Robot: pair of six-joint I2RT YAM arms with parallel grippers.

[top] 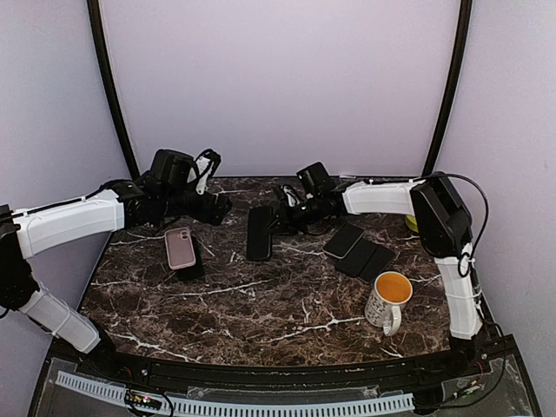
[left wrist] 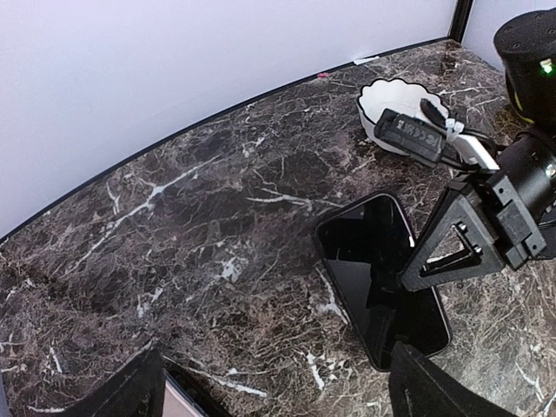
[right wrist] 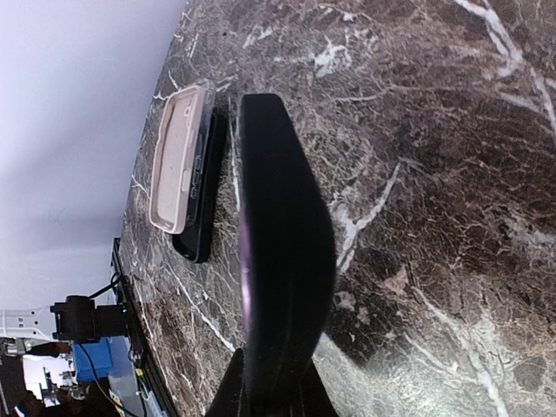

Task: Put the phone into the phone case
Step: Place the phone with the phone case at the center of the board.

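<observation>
Top view: the left claw [top: 217,207] is seen over the far left of the dark marble tabletop [top: 261,304]. Its fingers [left wrist: 122,395] are spread wide apart in the left wrist view, and nothing is held between them.

The right claw [top: 280,217] is reached in from the right towards the middle of the tabletop. It is closed tight on one long side of the black phone [top: 259,233]. In the right wrist view the phone [right wrist: 282,261] runs away from the claw [right wrist: 269,395] and is seen almost edge-on. A shadow is cast on the marble beside it. In the left wrist view the phone [left wrist: 382,278] lies screen-up and low over the tabletop. Its gripped side is lifted clear.

The phone case [top: 180,248], pale pink and open side up, is found left of the phone and apart from it, just in front of the left claw. It rests on a black flat device [top: 193,265], which sticks out past one edge of the case. The same stack is seen beyond the phone in the right wrist view [right wrist: 178,156].

Also noted:
- Three dark flat slabs [top: 360,254] lie close together to the right of the phone.
- A white mug [top: 387,300] with an orange inside stands nearer the front right.
- A white scalloped bowl [left wrist: 391,100] sits behind the right arm.
</observation>
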